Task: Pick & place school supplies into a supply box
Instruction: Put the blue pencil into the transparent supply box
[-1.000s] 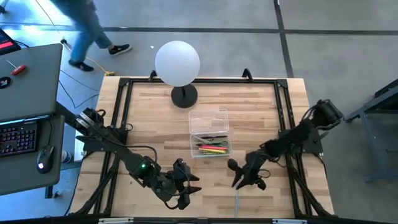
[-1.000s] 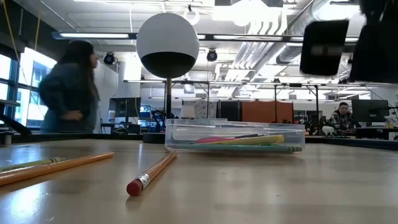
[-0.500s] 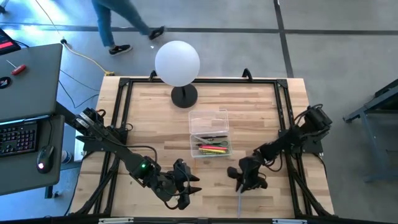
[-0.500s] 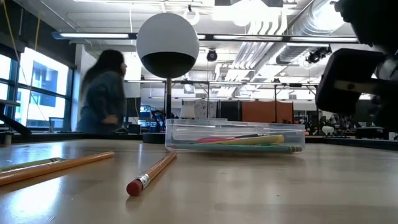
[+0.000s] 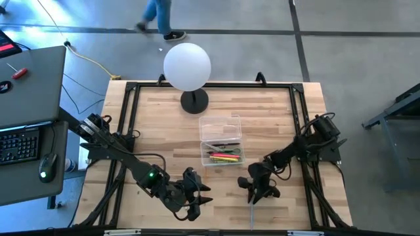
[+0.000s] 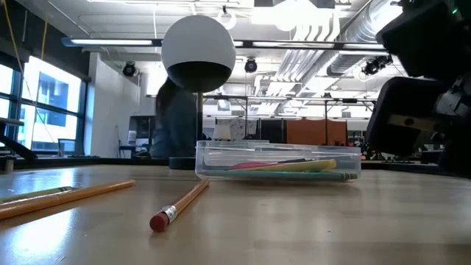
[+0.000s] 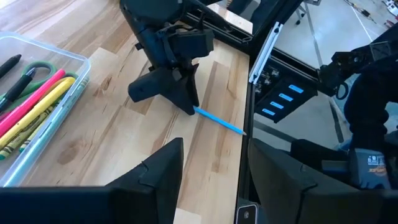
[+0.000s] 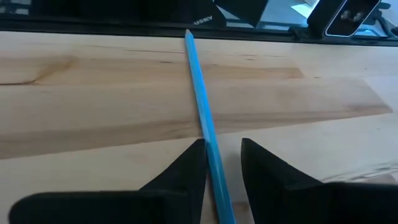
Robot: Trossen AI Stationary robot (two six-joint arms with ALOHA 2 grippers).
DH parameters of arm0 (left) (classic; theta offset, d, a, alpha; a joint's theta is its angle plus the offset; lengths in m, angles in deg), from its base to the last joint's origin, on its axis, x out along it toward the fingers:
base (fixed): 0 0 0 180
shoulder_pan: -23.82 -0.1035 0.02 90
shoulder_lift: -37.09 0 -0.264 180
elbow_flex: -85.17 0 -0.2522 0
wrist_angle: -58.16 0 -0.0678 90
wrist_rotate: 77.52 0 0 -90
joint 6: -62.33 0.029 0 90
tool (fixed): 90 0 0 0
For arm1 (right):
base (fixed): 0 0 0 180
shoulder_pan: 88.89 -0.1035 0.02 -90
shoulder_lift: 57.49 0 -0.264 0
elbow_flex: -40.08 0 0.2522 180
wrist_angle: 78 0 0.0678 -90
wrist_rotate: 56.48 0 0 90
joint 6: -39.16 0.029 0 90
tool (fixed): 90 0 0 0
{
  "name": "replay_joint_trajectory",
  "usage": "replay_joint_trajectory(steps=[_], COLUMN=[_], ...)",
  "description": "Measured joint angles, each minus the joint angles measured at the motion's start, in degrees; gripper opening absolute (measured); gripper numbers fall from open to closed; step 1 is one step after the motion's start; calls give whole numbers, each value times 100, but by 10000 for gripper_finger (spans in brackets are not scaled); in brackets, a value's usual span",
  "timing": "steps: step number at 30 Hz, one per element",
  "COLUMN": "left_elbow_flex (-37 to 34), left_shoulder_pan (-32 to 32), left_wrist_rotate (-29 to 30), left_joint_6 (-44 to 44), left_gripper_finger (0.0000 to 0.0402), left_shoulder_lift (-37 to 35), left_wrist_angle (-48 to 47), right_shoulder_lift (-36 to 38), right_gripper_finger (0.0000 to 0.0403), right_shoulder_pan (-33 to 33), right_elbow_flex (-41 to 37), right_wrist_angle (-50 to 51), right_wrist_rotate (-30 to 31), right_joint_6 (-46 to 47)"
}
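Two grippers show from above: the right gripper (image 5: pixel 252 195) low over a blue pencil (image 5: pixel 250 213), the left gripper (image 5: pixel 197 200) waiting, jaws apart; the box (image 5: pixel 221 139) sits mid-table. Low view: two pencils (image 6: pixel 179 206) lie loose before it. Right wrist: narrow jaws straddle the blue pencil, grip unclear.

Both arms were matte black, built of blocky jointed links. The left arm (image 5: pixel 125 157) carried a small green indicator light. The right gripper (image 7: pixel 177 93) had two tapered, wedge-shaped black fingers (image 8: pixel 180 174).
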Motion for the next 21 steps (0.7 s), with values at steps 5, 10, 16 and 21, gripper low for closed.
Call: replay_joint_trajectory(steps=[5, 10, 16, 21], left_elbow_flex=[0, 0, 0, 0], left_shoulder_pan=[0, 0, 0, 0], left_wrist_rotate=[0, 32, 48, 52], left_joint_6=[0, 0, 0, 0], left_gripper_finger=[214, 214, 214, 214], left_shoulder_lift=[0, 0, 0, 0], left_wrist_angle=[-11, -116, -85, -85], right_shoulder_lift=[-115, -237, -349, -374], right_gripper_finger=[71, 23, 21, 50], right_shoulder_pan=[27, 28, 28, 58], right_elbow_flex=[5, 1, -3, -26], right_wrist_angle=[-1, 24, 13, -470], right_wrist_rotate=[-131, -290, -275, -80], right_joint_6=[-31, -211, 177, 769])
